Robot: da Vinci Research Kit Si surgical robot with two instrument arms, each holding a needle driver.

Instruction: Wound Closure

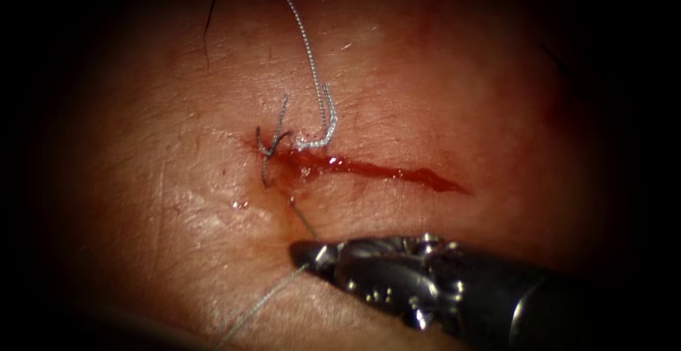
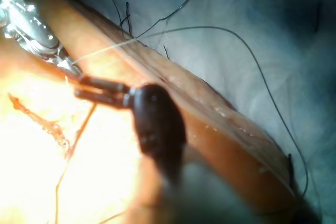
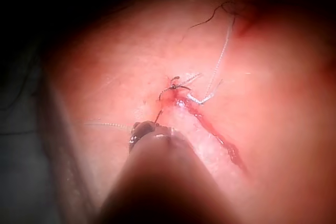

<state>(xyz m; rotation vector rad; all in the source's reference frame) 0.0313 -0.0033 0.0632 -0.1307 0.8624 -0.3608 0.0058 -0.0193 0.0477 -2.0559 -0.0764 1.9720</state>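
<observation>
Right tool gripping the thread below the cut.
Its jaws are clamping shut on it; overtight pulling risks tearing the tissue.

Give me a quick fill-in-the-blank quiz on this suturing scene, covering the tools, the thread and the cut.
1. The thread is held in the shut jaws of the ___ arm's tool.
2. The knot with cut ends sits at the ___ end of the cut.
3. The left arm's tool holds nothing, and its jaws stand ___.
4. The red fluid lies along the cut in the ___.

Missing words: right; left; open; tissue
</observation>
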